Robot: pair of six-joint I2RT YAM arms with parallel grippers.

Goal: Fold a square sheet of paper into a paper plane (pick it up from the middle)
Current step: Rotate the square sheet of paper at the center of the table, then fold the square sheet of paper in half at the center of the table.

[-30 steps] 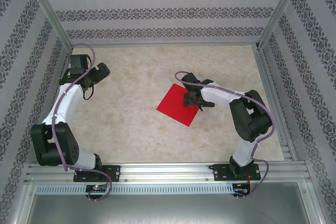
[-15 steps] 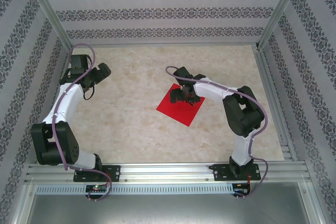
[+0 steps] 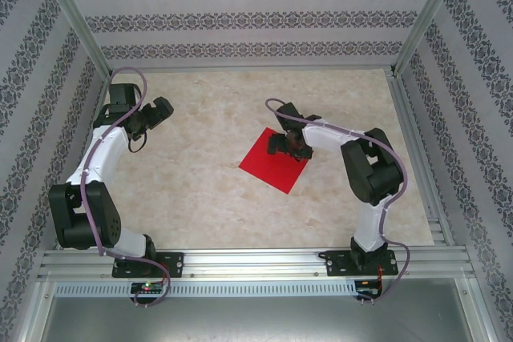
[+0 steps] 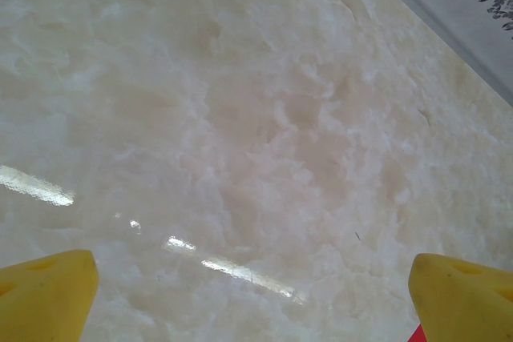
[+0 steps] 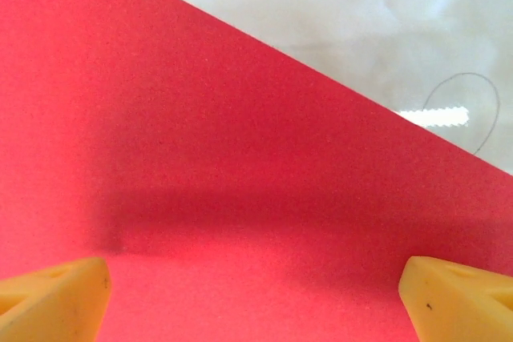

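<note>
The square sheet of paper (image 3: 271,164) is bright red and lies flat and unfolded on the marble table, turned like a diamond. My right gripper (image 3: 285,144) hangs low over its far right part, open, pointing left. In the right wrist view the red sheet (image 5: 240,166) spreads under the gripper (image 5: 256,302), and both yellow fingertips (image 5: 53,297) stand wide apart above it with nothing between them. My left gripper (image 3: 159,110) is open at the far left of the table, well away from the sheet, its yellow fingertips (image 4: 45,294) over bare marble.
The marble tabletop (image 3: 200,190) is fenced by patterned walls and metal posts (image 3: 76,18). An aluminium rail (image 3: 256,260) runs along the near edge by the arm bases. A thin sliver of red (image 4: 418,334) shows at the bottom right of the left wrist view.
My right gripper swung left from the sheet's right corner to over its far part, then eased back a little. The sheet has not moved. The left arm has barely shifted.
</note>
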